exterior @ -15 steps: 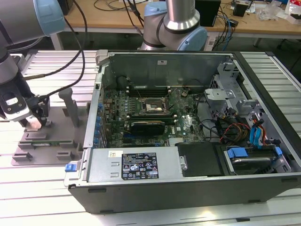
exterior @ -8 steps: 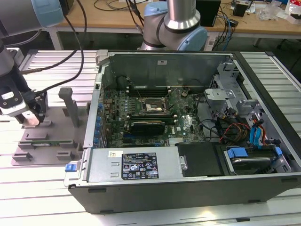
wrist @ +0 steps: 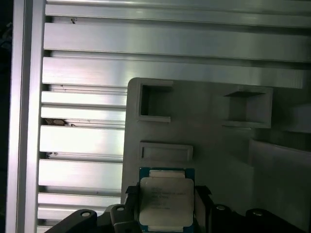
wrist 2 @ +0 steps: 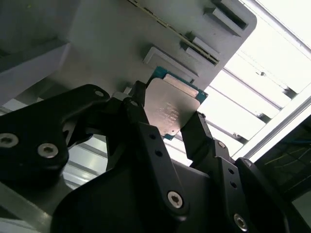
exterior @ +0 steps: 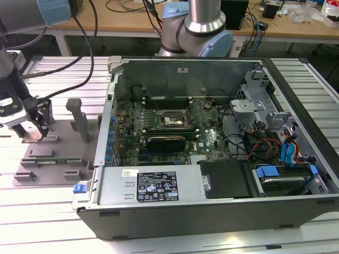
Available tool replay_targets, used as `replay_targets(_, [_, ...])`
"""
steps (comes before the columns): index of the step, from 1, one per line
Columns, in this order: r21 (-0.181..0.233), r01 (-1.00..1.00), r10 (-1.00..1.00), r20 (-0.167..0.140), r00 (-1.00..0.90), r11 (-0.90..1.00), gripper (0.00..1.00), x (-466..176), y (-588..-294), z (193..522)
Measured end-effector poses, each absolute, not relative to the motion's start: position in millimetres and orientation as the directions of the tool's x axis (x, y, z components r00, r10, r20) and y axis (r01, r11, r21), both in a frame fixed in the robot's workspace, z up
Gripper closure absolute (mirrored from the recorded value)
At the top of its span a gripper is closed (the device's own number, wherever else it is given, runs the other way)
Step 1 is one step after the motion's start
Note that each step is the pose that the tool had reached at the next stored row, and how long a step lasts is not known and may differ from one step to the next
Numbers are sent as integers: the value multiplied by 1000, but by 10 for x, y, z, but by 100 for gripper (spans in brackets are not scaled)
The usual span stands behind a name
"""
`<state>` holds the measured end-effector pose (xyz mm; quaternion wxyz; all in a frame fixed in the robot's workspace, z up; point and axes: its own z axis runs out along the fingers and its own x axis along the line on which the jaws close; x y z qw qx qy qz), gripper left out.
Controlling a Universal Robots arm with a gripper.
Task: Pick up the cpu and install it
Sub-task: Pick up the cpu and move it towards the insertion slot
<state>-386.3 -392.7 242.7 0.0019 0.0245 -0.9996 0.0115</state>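
The cpu (wrist 2: 170, 107) is a small square chip with a shiny silver top and a thin green edge. It sits between the two black fingers of my gripper (wrist 2: 169, 112), which press on its opposite sides. In the first wrist view the cpu (wrist: 166, 201) is just over the grey fixture plate (wrist: 218, 141), held in the gripper (wrist: 166, 194). In the exterior view my gripper (exterior: 30, 132) is at the far left over that plate (exterior: 58, 132), well away from the dark square socket (exterior: 172, 120) on the motherboard inside the open computer case (exterior: 212, 201).
The plate carries an upright grey post (exterior: 79, 119), raised blocks and a thin green memory stick (exterior: 53, 160). It lies on a ribbed aluminium table (exterior: 42, 201). The case wall (exterior: 108, 116) stands between plate and motherboard. Cables (exterior: 254, 143) and drive bays fill the case's right side.
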Motion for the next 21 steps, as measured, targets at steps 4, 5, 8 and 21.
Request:
replay_targets(4, [-24,-49,-49,4,-999,999,46,-3862,-3924,2439])
replay_targets(5, [-24,-49,-49,4,-999,999,46,-3863,-3924,2464])
replay_targets(8, [-24,-49,-49,4,-999,999,46,-3863,-3924,2546])
replay_targets(21, [-25,-49,-49,4,-999,998,46,-3863,-3912,2746])
